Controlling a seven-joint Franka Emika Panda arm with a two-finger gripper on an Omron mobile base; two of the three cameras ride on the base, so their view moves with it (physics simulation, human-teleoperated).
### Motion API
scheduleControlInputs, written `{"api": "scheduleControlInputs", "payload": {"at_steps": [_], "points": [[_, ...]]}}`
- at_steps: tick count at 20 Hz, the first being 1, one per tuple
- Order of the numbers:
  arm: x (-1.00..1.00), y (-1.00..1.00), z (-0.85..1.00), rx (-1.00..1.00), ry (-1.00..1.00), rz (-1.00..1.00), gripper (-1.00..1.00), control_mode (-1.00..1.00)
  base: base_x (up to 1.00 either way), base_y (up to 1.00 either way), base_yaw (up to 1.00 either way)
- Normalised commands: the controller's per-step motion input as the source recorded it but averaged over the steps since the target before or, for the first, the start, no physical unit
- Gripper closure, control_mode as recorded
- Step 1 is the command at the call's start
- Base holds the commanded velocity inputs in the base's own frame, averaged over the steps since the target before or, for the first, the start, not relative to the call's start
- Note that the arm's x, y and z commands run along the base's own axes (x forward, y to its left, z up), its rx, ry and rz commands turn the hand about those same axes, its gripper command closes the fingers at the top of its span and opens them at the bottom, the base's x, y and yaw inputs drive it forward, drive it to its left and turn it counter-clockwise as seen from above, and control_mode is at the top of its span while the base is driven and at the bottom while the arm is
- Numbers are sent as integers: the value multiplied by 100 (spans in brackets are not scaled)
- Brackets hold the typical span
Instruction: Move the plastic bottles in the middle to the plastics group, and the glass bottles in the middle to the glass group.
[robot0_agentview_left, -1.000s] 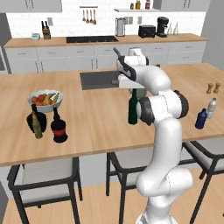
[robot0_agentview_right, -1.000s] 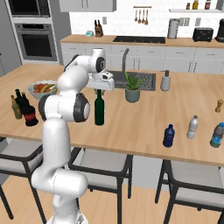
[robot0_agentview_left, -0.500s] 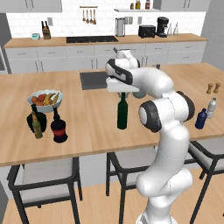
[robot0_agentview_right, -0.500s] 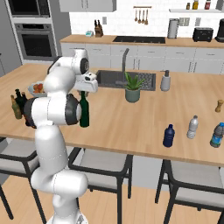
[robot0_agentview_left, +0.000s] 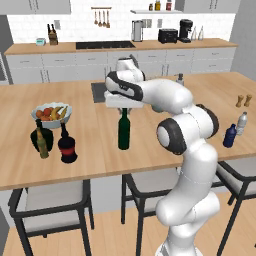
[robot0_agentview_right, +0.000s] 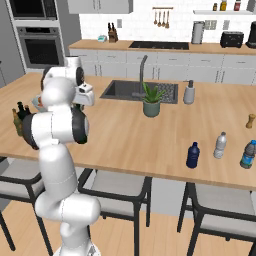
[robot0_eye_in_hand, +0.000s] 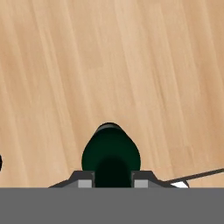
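**Green wine bottle carried by the neck toward the glass group**

The tool is clamped on the neck of the tall green wine bottle, which hangs upright over the wooden desk; a top grip keeps its slim body vertical. To its left stand the fat green bottle, the olive-brown bottle and the black red-banded bottle, near a fruit bowl. The arm reaches out leftward, hand pointing down. The blue plastic bottle waits far right beside the clear water bottle.
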Motion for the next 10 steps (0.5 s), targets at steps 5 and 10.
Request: {"api": "scheduleControlInputs", "payload": {"at_steps": [5, 10], "points": [[0, 56, 0, 0, 0, 0, 100, -100, 0, 0, 0], [-3, 59, 0, 0, 0, 0, 100, -100, 0, 0, 0]]}}
